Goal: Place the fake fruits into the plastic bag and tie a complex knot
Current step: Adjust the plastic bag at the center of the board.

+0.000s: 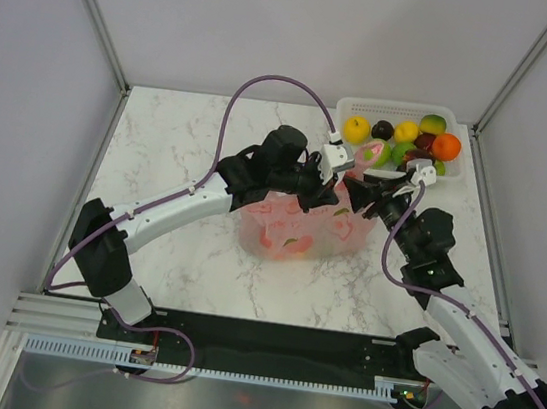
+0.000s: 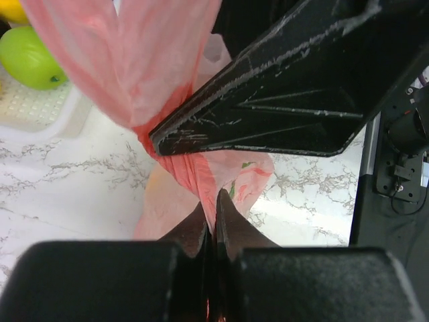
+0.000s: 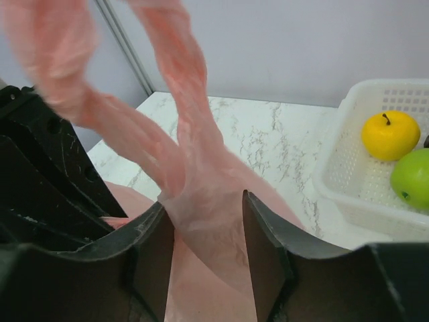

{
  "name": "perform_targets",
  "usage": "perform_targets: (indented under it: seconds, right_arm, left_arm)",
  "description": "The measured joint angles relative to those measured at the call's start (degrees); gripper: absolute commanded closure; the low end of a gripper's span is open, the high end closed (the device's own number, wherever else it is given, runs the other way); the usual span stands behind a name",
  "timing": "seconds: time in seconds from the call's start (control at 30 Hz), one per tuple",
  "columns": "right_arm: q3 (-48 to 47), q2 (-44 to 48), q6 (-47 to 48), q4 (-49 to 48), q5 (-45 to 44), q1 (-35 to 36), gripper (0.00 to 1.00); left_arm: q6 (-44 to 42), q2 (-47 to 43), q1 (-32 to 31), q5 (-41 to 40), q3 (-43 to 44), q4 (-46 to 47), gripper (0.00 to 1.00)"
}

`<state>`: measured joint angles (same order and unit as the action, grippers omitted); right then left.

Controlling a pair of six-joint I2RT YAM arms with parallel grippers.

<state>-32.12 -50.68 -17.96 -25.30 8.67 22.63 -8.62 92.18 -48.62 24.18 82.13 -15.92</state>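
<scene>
Since the plastic bag (image 1: 295, 230), slumped on the surface (image 1: 175, 146), is thin, light and slippery, you should hold its twisted neck, where your left end effector (image 2: 213, 204) is pinched tight while the right end effector (image 3: 204, 204) stands part-open around loose film.

Top external: up high, behind the arm bases, tilted down and forward. It takes in the whole surface (image 1: 181, 142), with the plastic bag (image 1: 295, 230) dead centre and far off.
Left wrist: sits right behind the left pincer (image 2: 211, 201), aimed along its fingers at the bag's twisted neck. Very close, and the bag fills mid-frame.
Right wrist: low behind the right pincer (image 3: 208, 221), facing over the bag's handles toward the back wall. Very close too.
Shared, all three: the bag.
Shared, wrist pair: a basket (image 3: 335, 168) corner just beyond the bag with a green fruit (image 2: 30, 57) inside. It's left of the bag in one view, right of it in the other.
</scene>
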Motion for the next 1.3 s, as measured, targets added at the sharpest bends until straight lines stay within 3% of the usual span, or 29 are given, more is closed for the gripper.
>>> perform_targets:
  seconds: [0.17, 0.27, 0.3, 0.4, 0.43, 0.67, 0.7, 0.93, 1.3]
  right_arm:
    - [0.0, 1.0, 0.1, 1.6, -0.3, 0.4, 0.81]
    - [0.0, 1.6, 0.3, 3.1, -1.5, 0.3, 0.88]
    - [0.0, 1.8, 0.4, 3.6, -1.8, 0.2, 0.89]
    - [0.0, 2.8, 0.7, 4.5, -2.4, 0.1, 0.92]
    - [0.1, 3.4, 0.7, 4.8, -2.6, 0.1, 0.93]
    - [0.5, 5.4, 1.2, 5.3, -2.3, 0.1, 1.0]
    - [0.6, 5.4, 1.2, 5.3, -1.9, 0.1, 1.0]
    - [0.8, 6.0, 1.2, 5.8, 1.8, 0.1, 1.0]
    - [0.8, 6.1, 1.2, 6.5, 5.8, 0.1, 1.0]
  left_arm:
    - [0.3, 0.0, -0.1, -0.6, 0.0, 0.3, 0.86]
    - [0.6, -0.1, -0.1, -0.6, 0.0, 0.4, 0.69]
    - [0.8, -0.1, -0.1, -0.6, 0.0, 0.4, 0.58]
    - [1.4, -0.9, -0.1, -0.7, 0.0, 0.3, 0.43]
    - [1.5, -1.2, -0.1, -0.8, 0.0, 0.2, 0.32]
    - [2.5, -7.1, -0.1, -1.7, 0.1, 0.3, 0.18]
    - [2.6, -7.8, -0.1, -1.7, 0.3, 0.3, 0.0]
    - [0.5, -8.7, -1.6, -1.1, 3.7, 4.2, 0.0]
    - [-7.1, -0.5, -3.2, -1.8, 7.8, 5.5, 0.03]
